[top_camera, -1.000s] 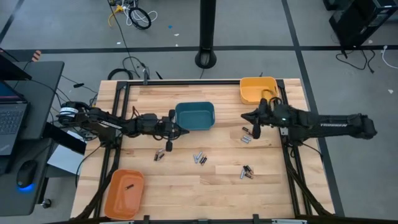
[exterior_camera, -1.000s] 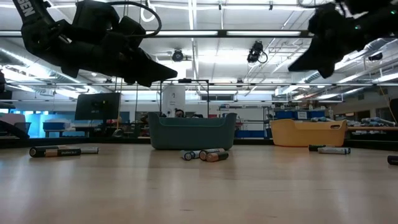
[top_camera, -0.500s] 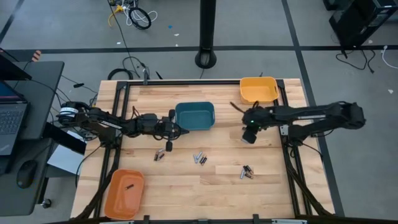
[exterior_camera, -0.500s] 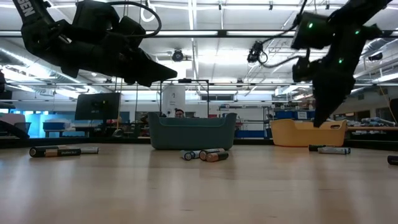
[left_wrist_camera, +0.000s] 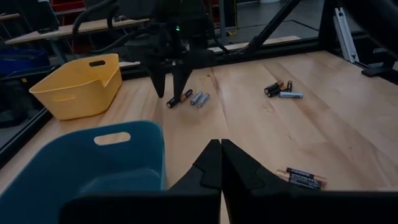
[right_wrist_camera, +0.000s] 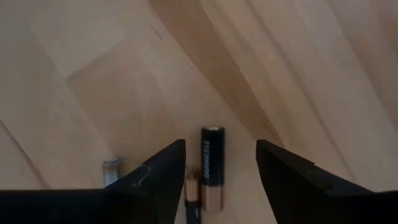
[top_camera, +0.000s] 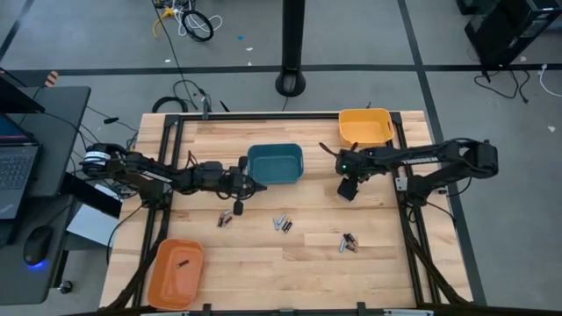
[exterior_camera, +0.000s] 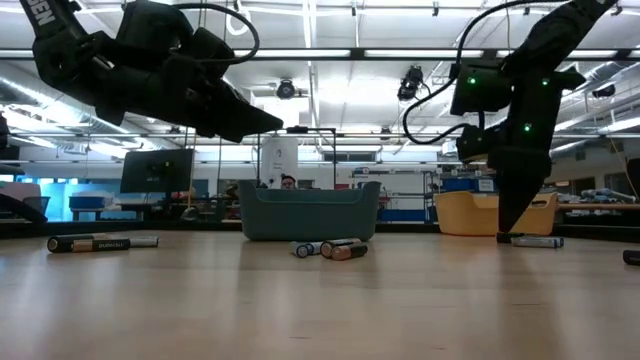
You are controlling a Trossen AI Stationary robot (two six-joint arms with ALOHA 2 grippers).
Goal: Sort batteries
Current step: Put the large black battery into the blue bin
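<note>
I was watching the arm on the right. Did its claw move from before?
Yes. The right gripper swung down over the batteries below the yellow bin, and it now points at them with fingers open.

A robotics lab: ceiling strip lights (exterior_camera: pixel 400 52), a monitor (exterior_camera: pixel 157 170) and workbenches behind.
</note>
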